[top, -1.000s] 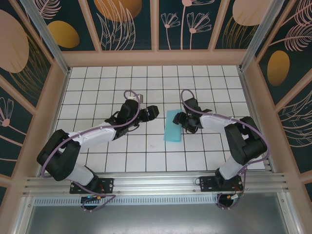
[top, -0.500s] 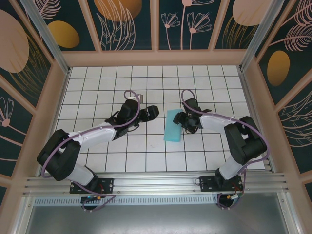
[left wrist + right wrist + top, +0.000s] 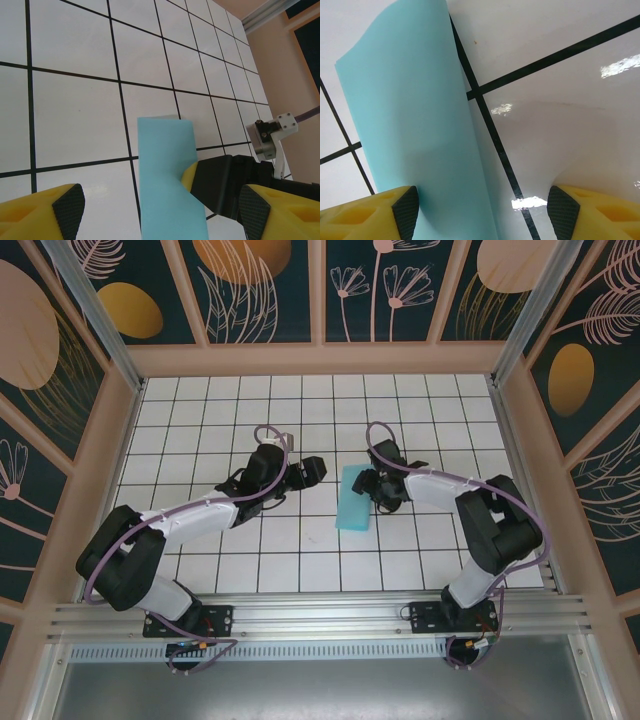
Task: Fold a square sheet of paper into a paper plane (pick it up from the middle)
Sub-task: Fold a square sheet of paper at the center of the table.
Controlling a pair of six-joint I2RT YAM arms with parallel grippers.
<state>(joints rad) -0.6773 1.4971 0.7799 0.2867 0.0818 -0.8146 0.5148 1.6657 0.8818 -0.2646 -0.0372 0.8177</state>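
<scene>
Jaws on the right gripper are sitting wide apart and not clamping anything, and the left gripper is gaping open too, with nothing in it. The sheet of paper is lying on the white tiled table near the middle, already folded down to a narrow strip, with its long axis running roughly away from the arm bases. It's sitting between the two grippers, but the right one is clearly nearer. From the right wrist camera its fingers are straddling the strip's right-hand edge, the left pad is pressing right up against the paper, and that side looks like it's curling up off the tile a bit. The left gripper is hanging just off the strip's left edge, pointing across at it but not touching. The right arm is reaching in low from its side, forearm angling toward the centre, and the left arm is stretching forward and inward. My guess is the next pinch is going to be along that right edge.
</scene>
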